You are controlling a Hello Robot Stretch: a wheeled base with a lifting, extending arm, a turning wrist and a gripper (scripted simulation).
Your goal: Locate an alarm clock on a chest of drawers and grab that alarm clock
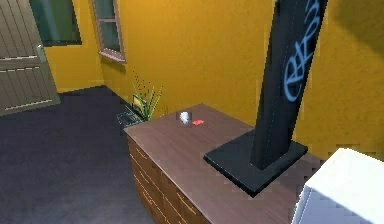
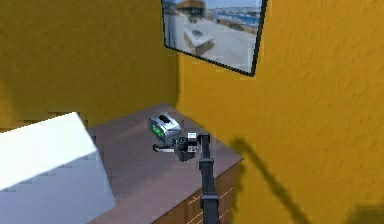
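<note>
Arm side view | perhaps alarm clock (image 2: 163,127) at jaws | grip: cannot tell

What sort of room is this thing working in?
Probably a bedroom in a house: a wooden chest of drawers against a yellow wall, a framed picture, a door and a potted plant.

On the chest of drawers (image 1: 165,150) we see a sculpture (image 1: 262,150) at mid-top, a box (image 1: 345,190) at its near end and a small thing (image 1: 185,118) toward its far end, with a plant (image 1: 146,99) on the floor just beyond. The alarm clock (image 2: 163,126) shows over the chest's top, and a picture (image 2: 215,30) hangs on the wall above it.
</note>
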